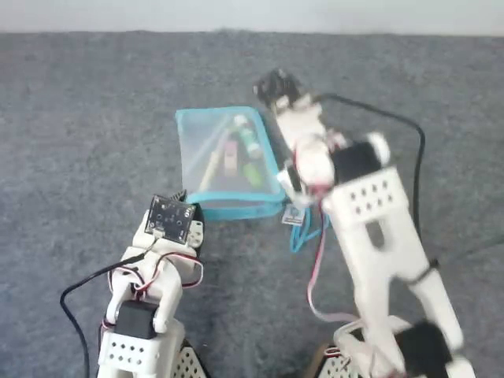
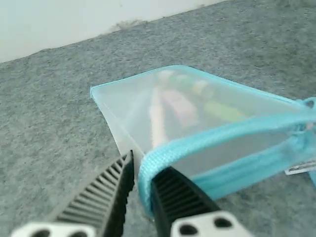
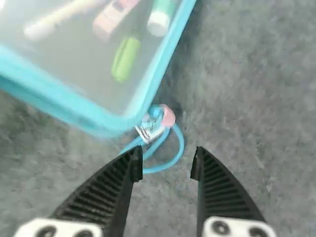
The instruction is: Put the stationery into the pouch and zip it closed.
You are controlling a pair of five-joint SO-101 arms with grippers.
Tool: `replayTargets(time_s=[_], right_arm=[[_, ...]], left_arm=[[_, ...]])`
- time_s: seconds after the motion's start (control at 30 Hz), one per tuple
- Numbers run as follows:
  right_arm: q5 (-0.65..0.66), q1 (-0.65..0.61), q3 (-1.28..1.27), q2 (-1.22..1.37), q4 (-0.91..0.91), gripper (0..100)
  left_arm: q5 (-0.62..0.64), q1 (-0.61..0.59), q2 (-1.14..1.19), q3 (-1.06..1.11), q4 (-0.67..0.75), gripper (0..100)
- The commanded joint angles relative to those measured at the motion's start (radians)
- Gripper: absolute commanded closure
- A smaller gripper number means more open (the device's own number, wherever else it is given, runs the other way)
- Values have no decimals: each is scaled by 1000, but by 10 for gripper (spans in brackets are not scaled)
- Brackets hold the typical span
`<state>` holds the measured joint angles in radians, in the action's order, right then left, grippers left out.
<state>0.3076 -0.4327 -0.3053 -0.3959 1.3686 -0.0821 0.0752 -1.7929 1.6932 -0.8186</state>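
Item 1, pouch [image 1: 227, 161]: a translucent pouch with teal trim lies flat on the grey felt surface [image 1: 87, 118]. It contains a pale pencil-like stick [image 1: 213, 163], a pink item [image 1: 231, 157], a green marker with a white cap [image 3: 160, 17] and a lime-green item [image 3: 126, 59]. All four lie inside the pouch's walls.

Item 2, zipper: the metal slider [image 3: 148, 129] sits at the end corner of the pouch's zipped edge. A teal cord loop [image 3: 170, 153] hangs from the slider onto the felt just beside that corner.

Item 3, left gripper [image 2: 143, 170]: it is at the opposite corner of the zipped edge. The jaws are clenched on the teal trim of the pouch, which passes between the two ribbed fingers.

Item 4, right gripper [image 3: 165, 158]: it is just off the slider corner of the pouch, above the cord loop. The jaws are spread and grasp nothing. One fingertip overlaps the cord, and the other is clear of it over bare felt.
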Motion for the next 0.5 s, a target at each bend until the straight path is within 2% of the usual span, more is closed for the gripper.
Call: replayTargets(time_s=[0.0,0.1,0.23,0.4,0.47], right_arm=[[48,-7,-414,-216,-289,843],[71,-36,-618,-314,-407,843],[66,-39,-729,-380,-472,843],[-66,-38,-766,-387,-479,844],[-80,-36,-787,-392,-498,846]], left_arm=[[2,-9,-11,-7,2,988],[2,-9,-11,-7,-3,988],[2,-9,-11,-7,-5,988],[2,-9,-11,-7,-5,988],[2,-9,-11,-7,-5,988]])
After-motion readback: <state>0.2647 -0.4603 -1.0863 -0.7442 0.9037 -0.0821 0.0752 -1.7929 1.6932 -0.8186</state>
